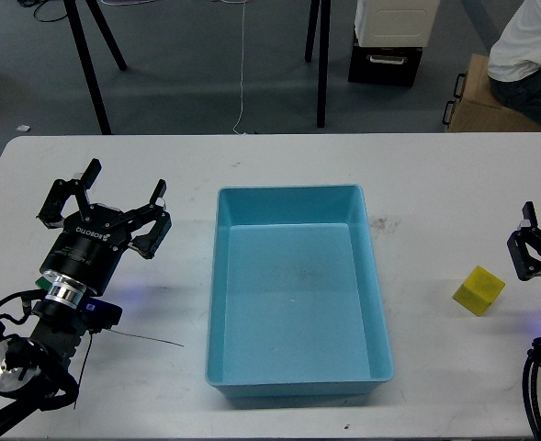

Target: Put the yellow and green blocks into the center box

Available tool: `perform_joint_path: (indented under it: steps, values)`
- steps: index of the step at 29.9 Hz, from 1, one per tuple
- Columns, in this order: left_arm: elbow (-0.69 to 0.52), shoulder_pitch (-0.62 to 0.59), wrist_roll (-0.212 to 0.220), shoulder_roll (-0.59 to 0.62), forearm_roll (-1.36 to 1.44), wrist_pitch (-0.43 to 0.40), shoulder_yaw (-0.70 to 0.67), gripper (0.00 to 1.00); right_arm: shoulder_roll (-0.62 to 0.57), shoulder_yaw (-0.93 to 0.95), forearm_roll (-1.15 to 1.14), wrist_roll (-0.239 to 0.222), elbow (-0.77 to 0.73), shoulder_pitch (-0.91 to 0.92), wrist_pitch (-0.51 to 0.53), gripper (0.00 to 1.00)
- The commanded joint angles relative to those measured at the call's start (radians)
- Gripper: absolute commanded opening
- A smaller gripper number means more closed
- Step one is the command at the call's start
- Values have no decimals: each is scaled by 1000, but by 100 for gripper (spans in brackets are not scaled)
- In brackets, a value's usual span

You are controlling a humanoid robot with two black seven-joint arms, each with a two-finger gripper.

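You get bright, even overhead light and a sharp picture, with soft short shadows beneath the tray [293, 377] and yellow block [479, 290], and a mild sheen on the white table [435, 175].

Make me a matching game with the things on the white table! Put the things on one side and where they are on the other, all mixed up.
Things:
1. small bright yellow cube
2. large shallow light-blue plastic tray
3. left gripper
4. right gripper

Places:
A. middle of the table
B. far right edge of the view, beside the cube
C. on the table, right of the tray
D. over the table, left of the tray

Pairs: 1-C, 2-A, 3-D, 4-B
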Motion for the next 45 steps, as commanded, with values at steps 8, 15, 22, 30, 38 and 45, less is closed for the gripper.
perform_joint_path:
  steps: [8, 15, 22, 30, 38, 45]
  values:
    - [1, 2, 0, 1, 2, 6, 2, 100, 0, 17, -102, 1, -54, 15, 18, 99]
    - [1, 2, 0, -1, 2, 10, 2, 100, -190, 51, -700, 58, -71, 150, 15, 99]
    - [3, 2, 0, -4, 0, 11, 2, 100, -455, -76, -1139, 188, -74, 323, -57, 95]
    - [3, 5, 0, -7, 0, 12, 2, 100, -797, -467, -1596, 495, -175, 542, -69, 97]
    - [5, 3, 0, -7, 0, 14, 2, 100, -1075, -1041, -1822, 495, -261, 992, 21, 97]
    - [5, 3, 0, -8, 0, 12, 2, 100, -1114, -1533, -1951, 495, -259, 1334, 60, 97]
